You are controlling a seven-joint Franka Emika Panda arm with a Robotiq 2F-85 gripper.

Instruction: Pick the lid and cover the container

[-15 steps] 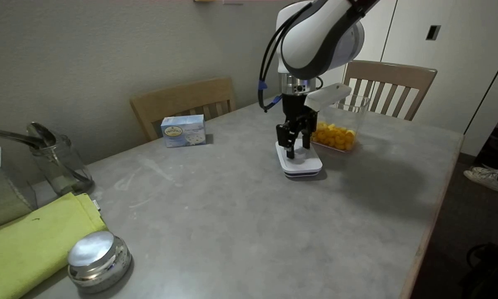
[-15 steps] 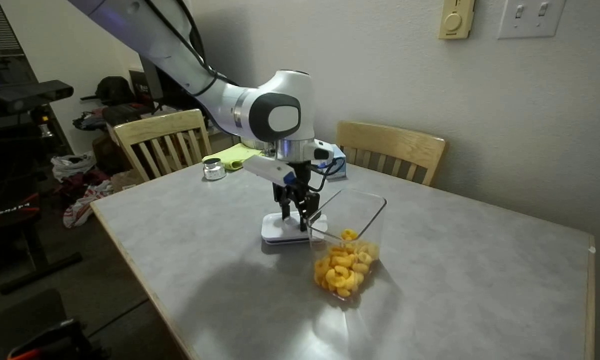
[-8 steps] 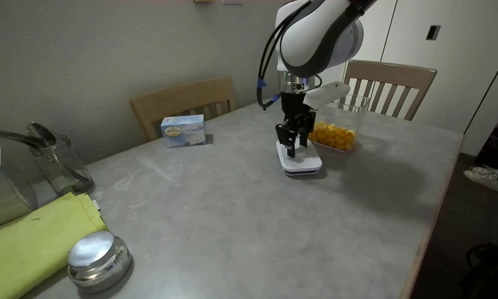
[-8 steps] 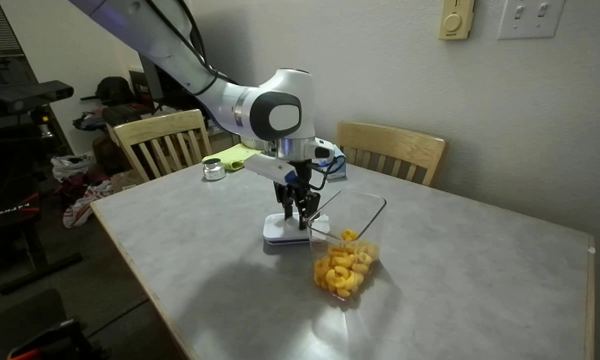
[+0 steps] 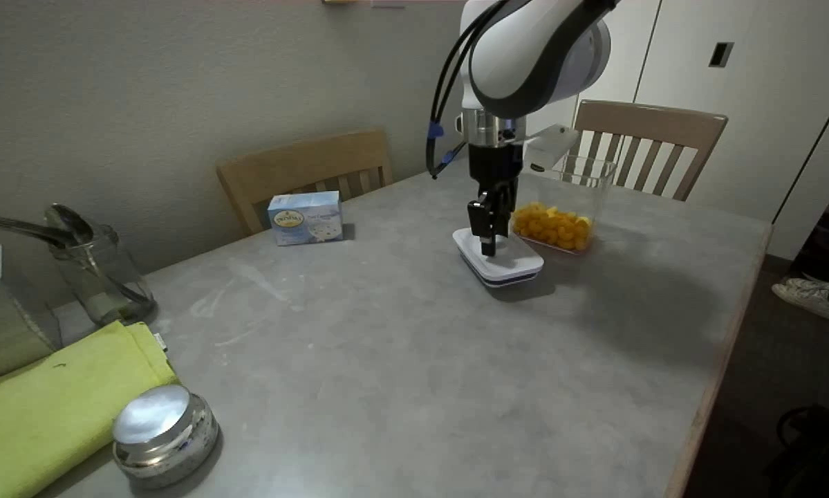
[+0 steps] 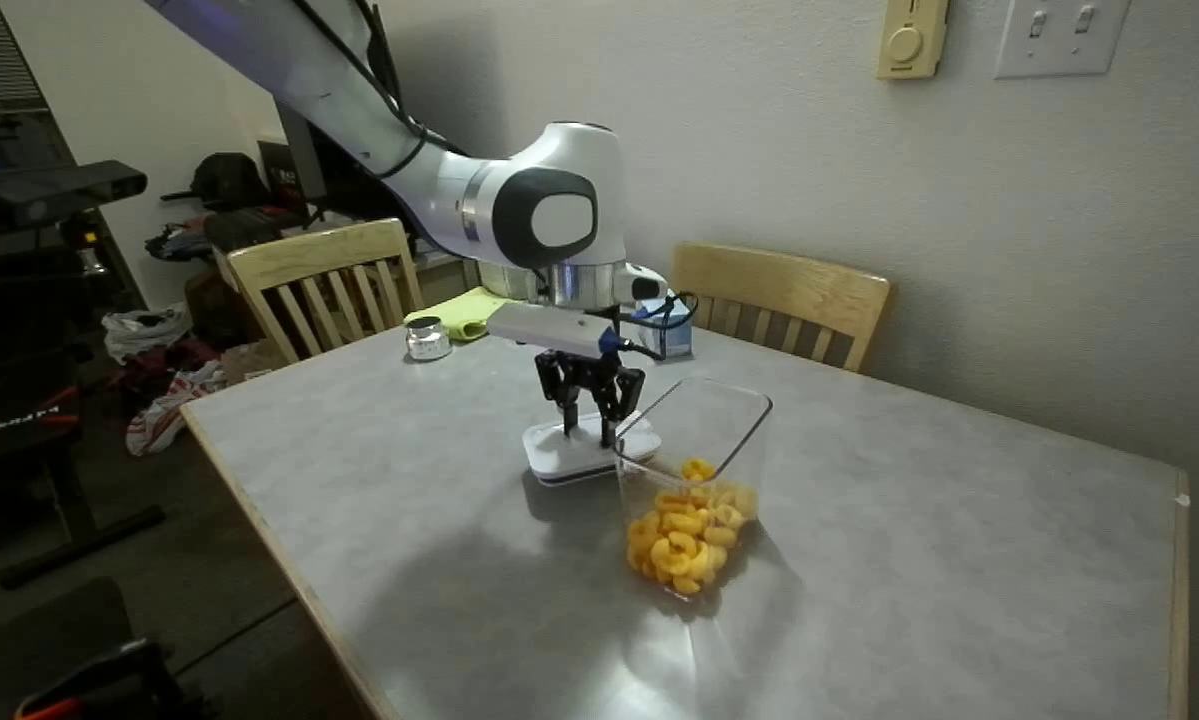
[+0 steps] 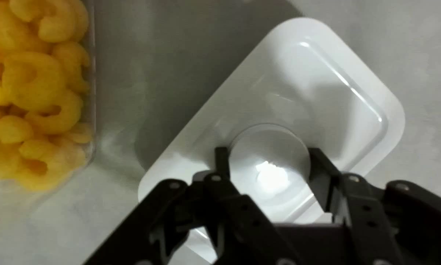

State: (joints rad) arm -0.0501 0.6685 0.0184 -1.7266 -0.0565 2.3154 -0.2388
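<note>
White lid (image 5: 509,261) in my grasp by its round knob (image 7: 270,152), near the clear container (image 6: 745,439).
My fingers (image 7: 321,169) are clamped on the knob's two sides; the lid seems to hang just above the worktop (image 5: 386,360), apart from the container. I judge it light, stiff plastic, hard to crush. That knob, at its middle, is the right place to hold, but being round and glossy it could let the lid slip or swivel, so I'd keep the pinch firm and low. For writing, the oval label (image 5: 288,218) on the light-blue box (image 5: 308,220) seems to read TWININGS, though blurred; the smaller print I can't make out.
</note>
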